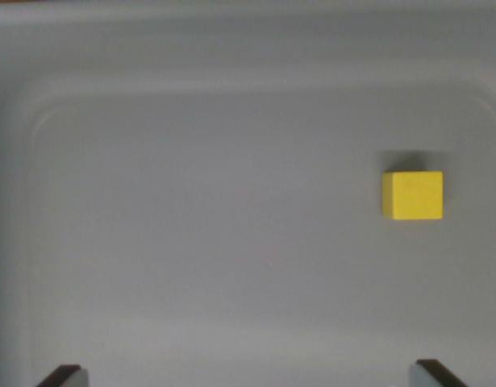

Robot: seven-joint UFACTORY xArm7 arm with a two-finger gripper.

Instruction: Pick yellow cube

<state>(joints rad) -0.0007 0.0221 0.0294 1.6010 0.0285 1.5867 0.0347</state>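
Note:
A small yellow cube (412, 195) rests on the flat floor of a grey tray, toward the wrist view's right. My gripper (248, 376) hangs above the tray, and only its two dark fingertips (64, 374) show at the bottom edge. They stand far apart, open, with nothing between them. The cube lies well above the fingertips in the picture, roughly in line with the right-hand tip.
The grey tray (38, 121) has a raised rim with rounded corners running along the top, left and right of the view. Its floor spreads wide to the left of the cube.

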